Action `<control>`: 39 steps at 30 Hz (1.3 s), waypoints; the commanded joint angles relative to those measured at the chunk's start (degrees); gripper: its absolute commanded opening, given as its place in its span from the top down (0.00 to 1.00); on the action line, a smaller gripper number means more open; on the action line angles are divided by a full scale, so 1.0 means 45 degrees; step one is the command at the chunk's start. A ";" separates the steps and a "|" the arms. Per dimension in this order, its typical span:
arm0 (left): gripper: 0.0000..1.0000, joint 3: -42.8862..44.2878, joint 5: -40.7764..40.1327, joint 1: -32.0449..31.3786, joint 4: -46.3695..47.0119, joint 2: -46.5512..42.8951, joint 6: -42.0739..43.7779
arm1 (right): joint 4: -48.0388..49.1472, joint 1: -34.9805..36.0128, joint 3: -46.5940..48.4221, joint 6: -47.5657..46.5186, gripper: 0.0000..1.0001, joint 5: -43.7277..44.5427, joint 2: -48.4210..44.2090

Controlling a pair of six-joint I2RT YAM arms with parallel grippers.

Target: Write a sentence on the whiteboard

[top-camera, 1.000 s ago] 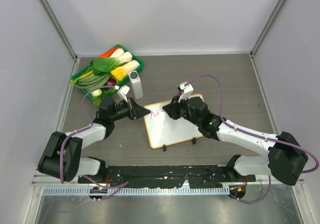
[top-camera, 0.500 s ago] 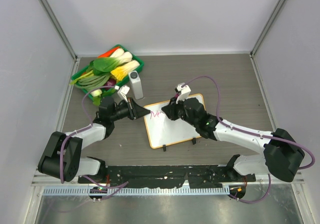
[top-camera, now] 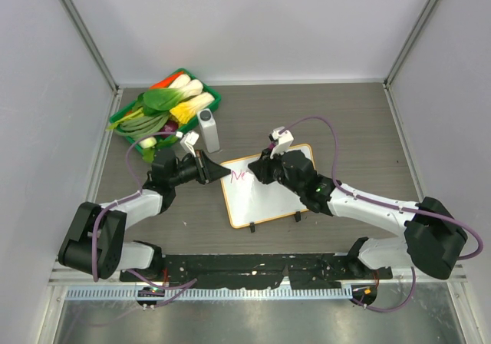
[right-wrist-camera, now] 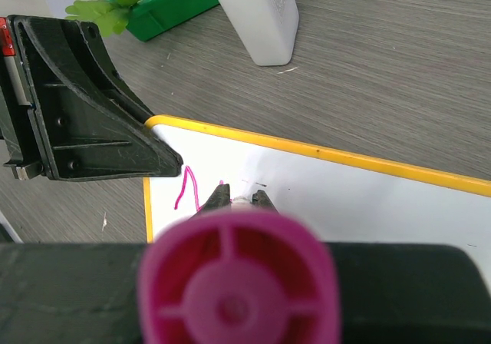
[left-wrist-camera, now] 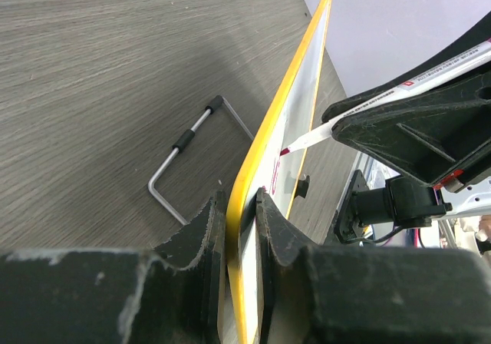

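The whiteboard point(top-camera: 272, 198) with its orange frame stands tilted mid-table, its two black clip feet on the near edge. My left gripper point(top-camera: 222, 172) is shut on the board's left edge; the left wrist view shows both fingers clamped on the frame point(left-wrist-camera: 239, 206). My right gripper point(top-camera: 259, 173) is shut on a pink-capped marker point(right-wrist-camera: 238, 282), held upright with its tip down on the board's upper left. The sentence point(right-wrist-camera: 186, 189) is only a few pink strokes beside the tip, also seen from above point(top-camera: 239, 176). The marker's white barrel point(left-wrist-camera: 453, 61) shows in the left wrist view.
A green tray point(top-camera: 205, 102) of toy vegetables stands at the back left. A white bottle point(top-camera: 208, 130) stands just behind the board. A bent metal wire bracket point(left-wrist-camera: 188, 146) props the board up from beneath. Enclosure walls close in both sides.
My right gripper with the marker has shifted slightly left along the board's top. The left gripper and the board have not moved.
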 commanded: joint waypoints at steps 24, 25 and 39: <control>1.00 0.0070 -0.0392 -0.0047 -0.0579 0.0135 0.1023 | 0.0022 0.0202 -0.0884 0.0186 0.99 0.1113 -0.0517; 1.00 0.0051 -0.0373 -0.0047 -0.0579 0.0116 0.1023 | -0.0016 0.0201 -0.0671 0.0089 0.99 0.1230 -0.0478; 1.00 0.0050 -0.0392 -0.0066 -0.0599 0.0135 0.1043 | 0.0042 0.0201 -0.0004 -0.0088 0.99 0.1837 -0.0126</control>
